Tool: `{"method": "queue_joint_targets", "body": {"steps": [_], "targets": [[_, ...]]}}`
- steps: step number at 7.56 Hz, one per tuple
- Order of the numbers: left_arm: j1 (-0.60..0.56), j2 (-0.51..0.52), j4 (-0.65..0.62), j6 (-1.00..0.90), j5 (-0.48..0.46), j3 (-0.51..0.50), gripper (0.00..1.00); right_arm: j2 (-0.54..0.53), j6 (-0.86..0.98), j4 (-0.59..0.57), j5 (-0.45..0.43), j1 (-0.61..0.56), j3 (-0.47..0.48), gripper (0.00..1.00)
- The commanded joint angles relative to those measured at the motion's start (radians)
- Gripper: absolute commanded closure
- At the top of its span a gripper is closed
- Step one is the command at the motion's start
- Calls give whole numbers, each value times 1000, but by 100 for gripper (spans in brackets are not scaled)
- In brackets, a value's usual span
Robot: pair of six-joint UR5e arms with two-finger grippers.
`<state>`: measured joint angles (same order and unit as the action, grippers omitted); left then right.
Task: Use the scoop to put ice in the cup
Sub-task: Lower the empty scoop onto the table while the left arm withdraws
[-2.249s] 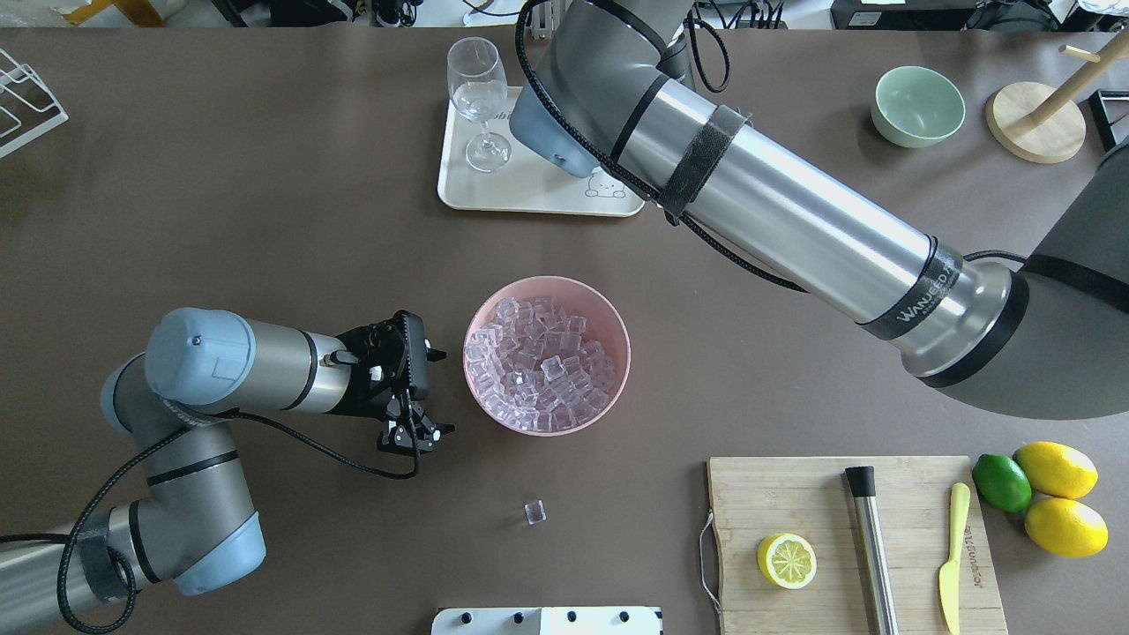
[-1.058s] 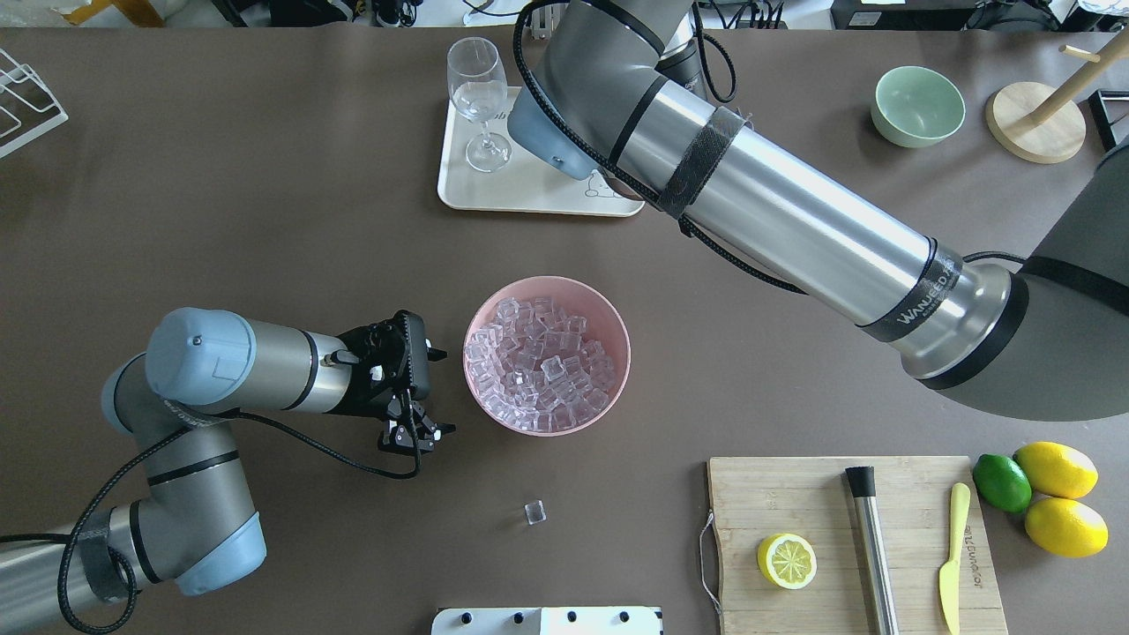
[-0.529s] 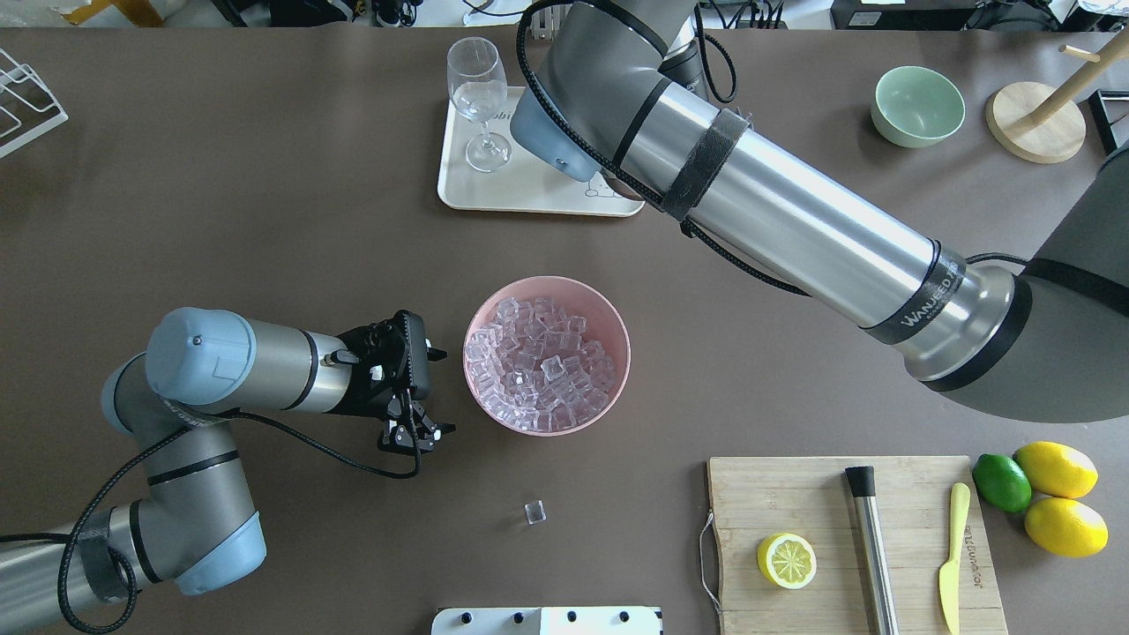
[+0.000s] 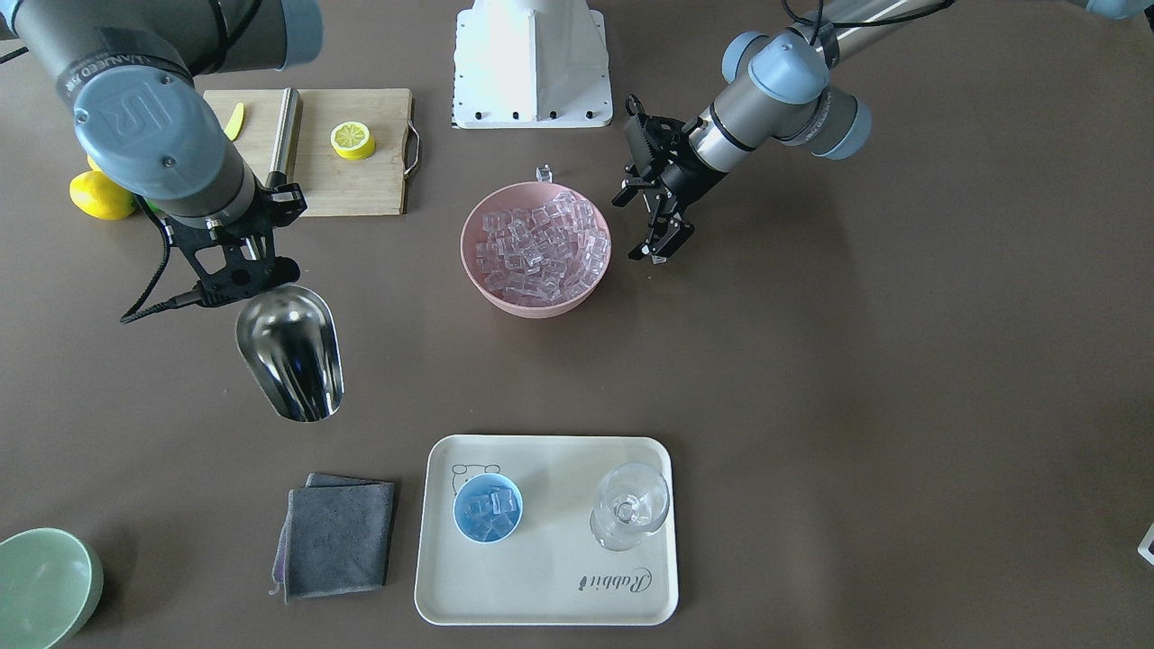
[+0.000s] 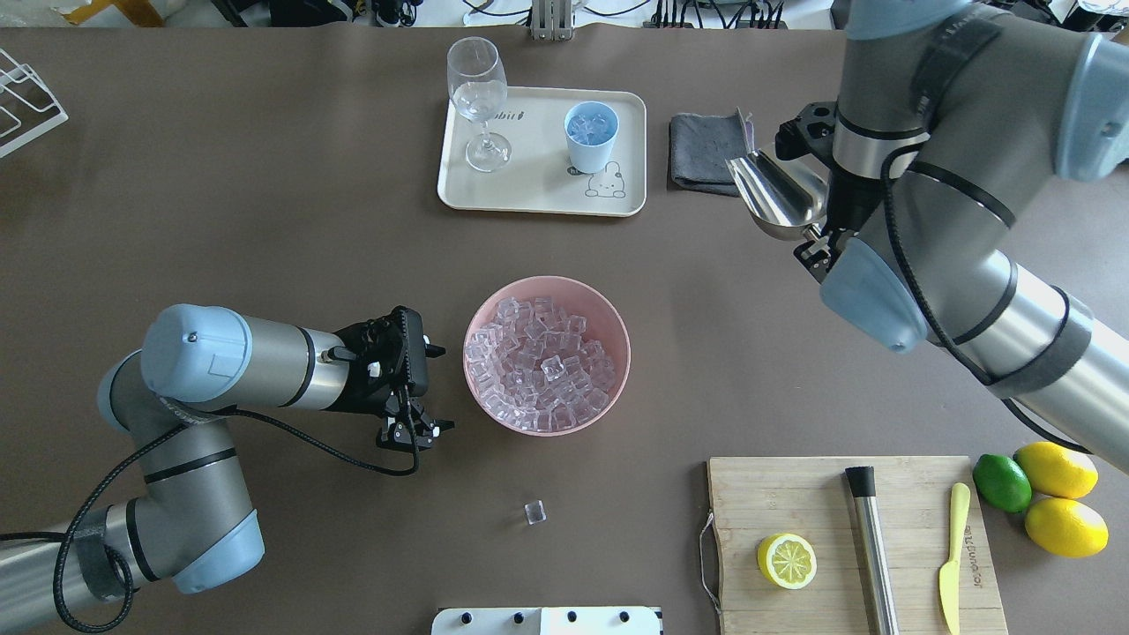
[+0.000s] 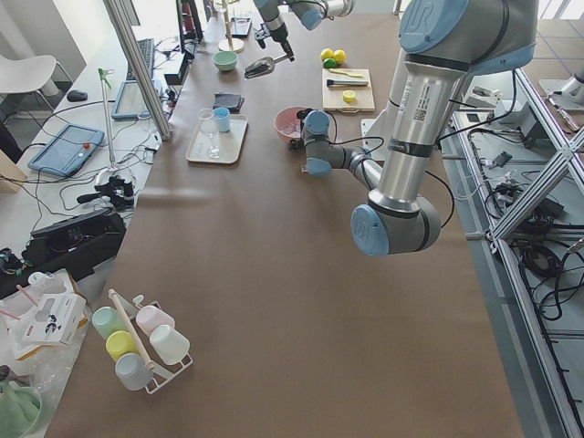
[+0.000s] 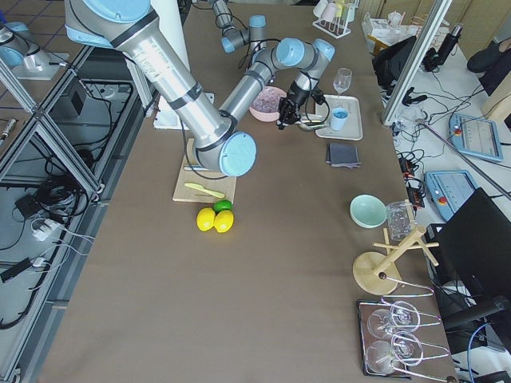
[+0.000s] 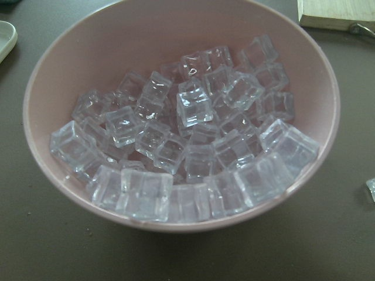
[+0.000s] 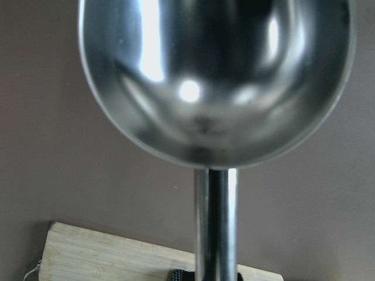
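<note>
**Empty scoop held off to the right of the ice bowl**

The scoop [image 4: 290,361] was clamped by its handle in the right gripper [image 4: 255,281], trough empty, long axis pointed toward the tabletop's far edge. The ice [image 4: 539,243] was heaped in the pink bowl [image 4: 536,308] at mid-tabletop, to the scoop's left, beside the spread-fingered left gripper [image 5: 438,391]. A few cubes were seen in the cup [image 4: 488,510] on the far-edge tray [image 4: 550,577]. The grip itself was hard to make out.

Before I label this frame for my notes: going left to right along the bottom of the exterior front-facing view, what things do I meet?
Pale green bowl → folded grey cloth → cup → clear stemmed glass.
</note>
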<state>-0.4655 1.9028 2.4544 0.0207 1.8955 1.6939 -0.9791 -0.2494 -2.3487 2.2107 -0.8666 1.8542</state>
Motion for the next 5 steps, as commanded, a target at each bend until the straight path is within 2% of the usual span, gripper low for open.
{"method": "queue_joint_targets", "body": {"steps": [1,2,3,4,5], "targets": [[-16,-4,-61,1,2,30,2,-171,-154,140,26,-5,108,100],[-33,-63,-148,1,4,129,2,-179,-231,161,27,-5,106,100],[-50,-97,-190,1,2,182,2,-202,-304,184,55,-2,111,100],[-73,-100,-256,1,2,217,1,-278,-377,285,108,3,121,100],[-88,-111,-296,1,1,239,2,-356,-452,425,113,27,120,100]]}}
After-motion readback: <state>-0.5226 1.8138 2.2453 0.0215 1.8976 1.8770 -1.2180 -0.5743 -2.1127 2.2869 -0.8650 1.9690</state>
